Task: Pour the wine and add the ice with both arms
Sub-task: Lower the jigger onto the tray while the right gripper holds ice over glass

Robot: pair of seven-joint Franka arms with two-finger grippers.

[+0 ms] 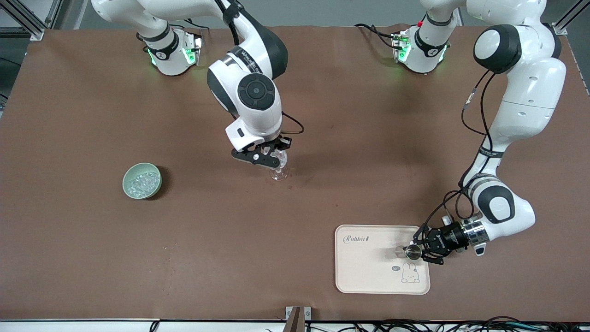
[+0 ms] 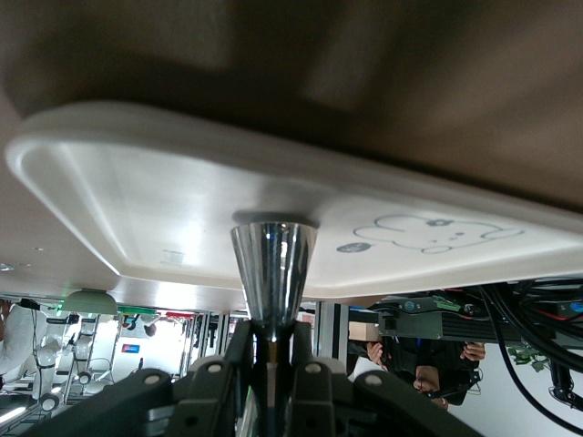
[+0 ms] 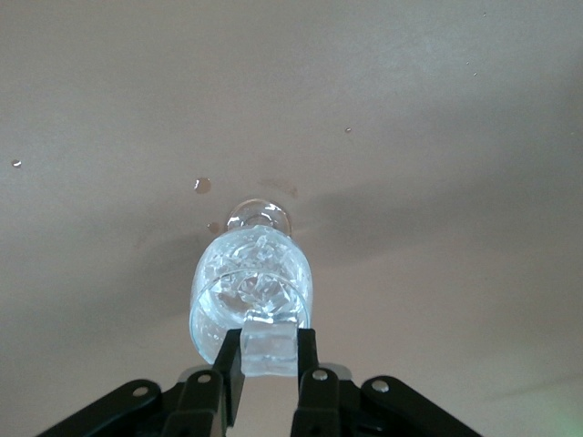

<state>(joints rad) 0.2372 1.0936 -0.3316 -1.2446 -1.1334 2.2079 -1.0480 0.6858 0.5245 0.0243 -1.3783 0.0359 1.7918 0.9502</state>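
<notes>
Ice (image 3: 269, 350) sits pinched between the closed fingers of the right hand (image 3: 269, 364), one clear cube held right above the mouth of a glass (image 3: 250, 291) already holding more chunks. That glass stands on the brown tabletop (image 1: 92, 115) near its middle. Toward the right arm's end, a pale green bowl (image 1: 142, 181) holds the remaining pile. The left hand (image 1: 420, 251) is clamped on a small shiny metal cup (image 2: 273, 273), possibly a measuring cup, on the cream tray (image 1: 368, 272) printed with a rabbit.
</notes>
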